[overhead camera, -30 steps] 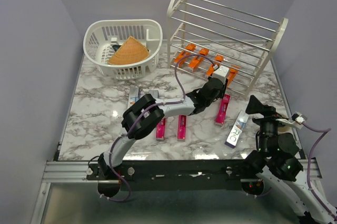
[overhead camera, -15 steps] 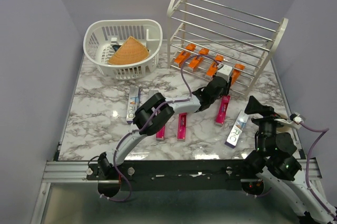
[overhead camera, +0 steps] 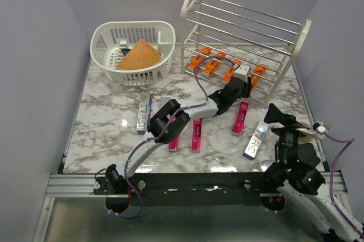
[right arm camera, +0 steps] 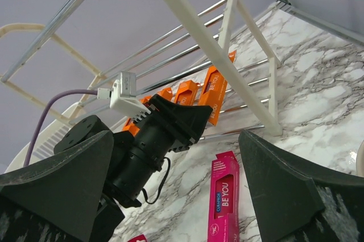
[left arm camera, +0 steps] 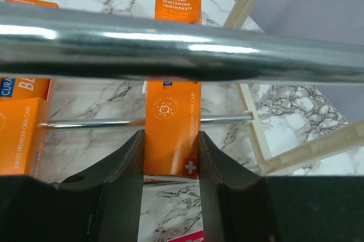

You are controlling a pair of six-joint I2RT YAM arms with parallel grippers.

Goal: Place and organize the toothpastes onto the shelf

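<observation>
While my left end effector grips a small orange carton on the lowest rods of the cream wire shelf, beside three more orange cartons, I judge the job roughly half done. Three magenta cartons and at least two silver cartons lie on the marble tabletop. My right end effector hangs spread wide, holding nothing.

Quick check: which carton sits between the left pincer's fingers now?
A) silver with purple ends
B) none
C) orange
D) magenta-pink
C: the left wrist view shows an orange toothpaste carton flanked by the fingers of the left pincer, lying over a thin rod of the shelf.
</observation>
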